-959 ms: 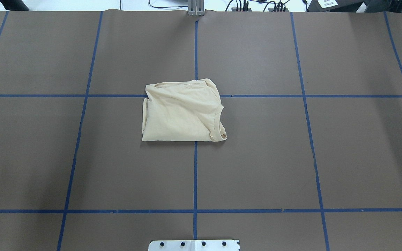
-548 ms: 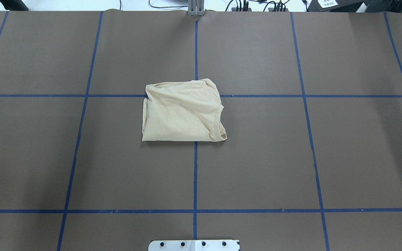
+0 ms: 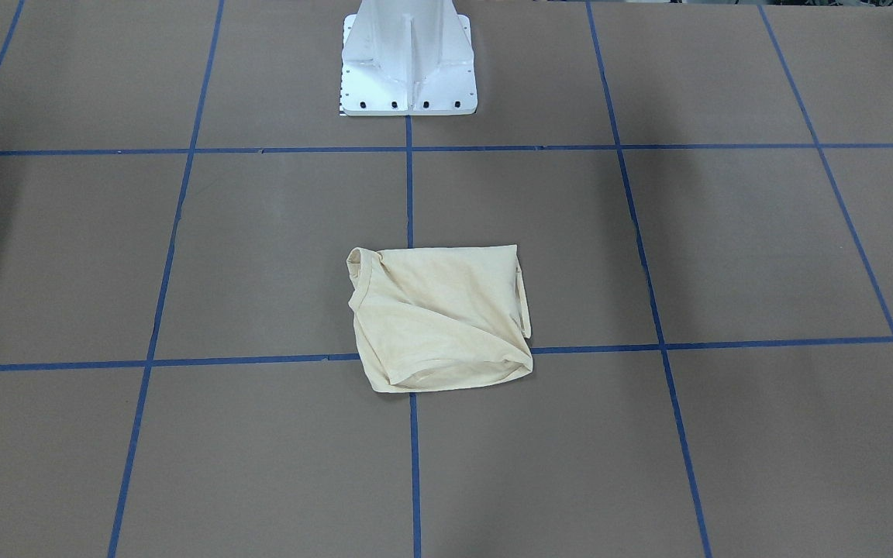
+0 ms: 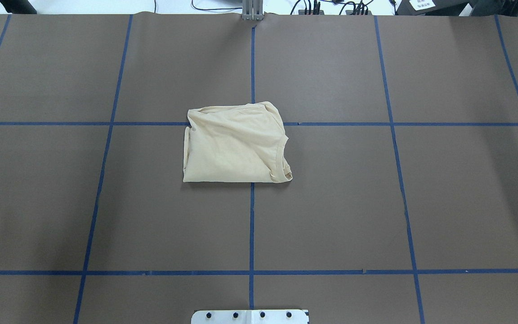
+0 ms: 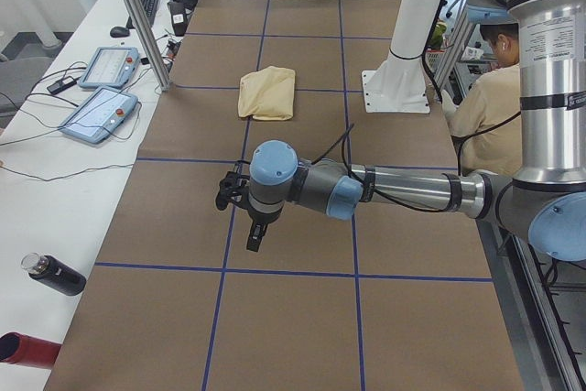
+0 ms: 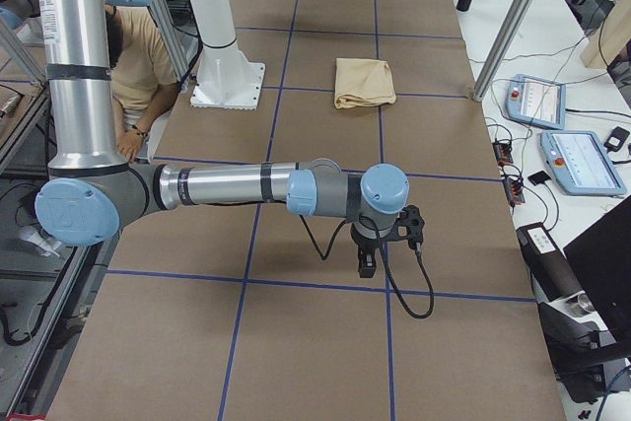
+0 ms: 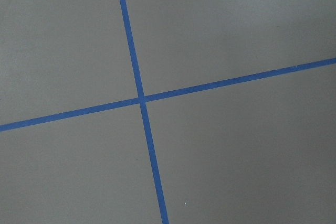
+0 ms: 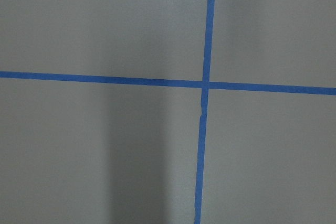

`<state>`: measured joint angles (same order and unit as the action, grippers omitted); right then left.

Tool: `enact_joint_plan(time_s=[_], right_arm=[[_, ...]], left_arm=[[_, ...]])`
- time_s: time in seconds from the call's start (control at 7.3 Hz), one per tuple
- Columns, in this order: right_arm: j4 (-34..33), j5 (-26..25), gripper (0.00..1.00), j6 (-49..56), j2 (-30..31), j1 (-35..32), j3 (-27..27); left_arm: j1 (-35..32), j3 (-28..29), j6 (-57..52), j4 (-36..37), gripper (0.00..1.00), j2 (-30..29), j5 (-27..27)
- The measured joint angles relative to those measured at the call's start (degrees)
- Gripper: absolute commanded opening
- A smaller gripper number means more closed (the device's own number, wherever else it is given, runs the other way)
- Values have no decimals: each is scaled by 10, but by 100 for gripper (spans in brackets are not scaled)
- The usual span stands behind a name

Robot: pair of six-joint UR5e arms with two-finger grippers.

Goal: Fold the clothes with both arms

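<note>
While the cream-yellow T-shirt (image 4: 234, 144) lies folded at the middle of the bench (image 4: 376, 202), both arms hang well apart from it.

The T-shirt is a rough rectangle, plain side up, with its collar at the overhead view's right edge. It covers a crossing of the blue tape lines (image 4: 252, 225) in front of the white pedestal (image 3: 408, 62). The left arm (image 5: 403, 191) stretches low over the bench's left end, its left gripper (image 5: 253, 243) pointing down over bare brown paper. The right arm (image 6: 227, 184) does likewise at the other end, right gripper (image 6: 366, 268) down. Both grippers show only from the side, so I cannot tell whether either is apart or together. A person (image 5: 485, 107) sits behind the pedestal.
</note>
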<state>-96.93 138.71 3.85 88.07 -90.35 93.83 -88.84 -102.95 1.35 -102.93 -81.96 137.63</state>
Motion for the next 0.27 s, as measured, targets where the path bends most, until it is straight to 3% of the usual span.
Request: enact_joint_plan(time_s=[0.27], right_arm=[[1,0,100,2,-3,0,-1]], left_arm=[[0,-6,-2,-1,100,-5,0]])
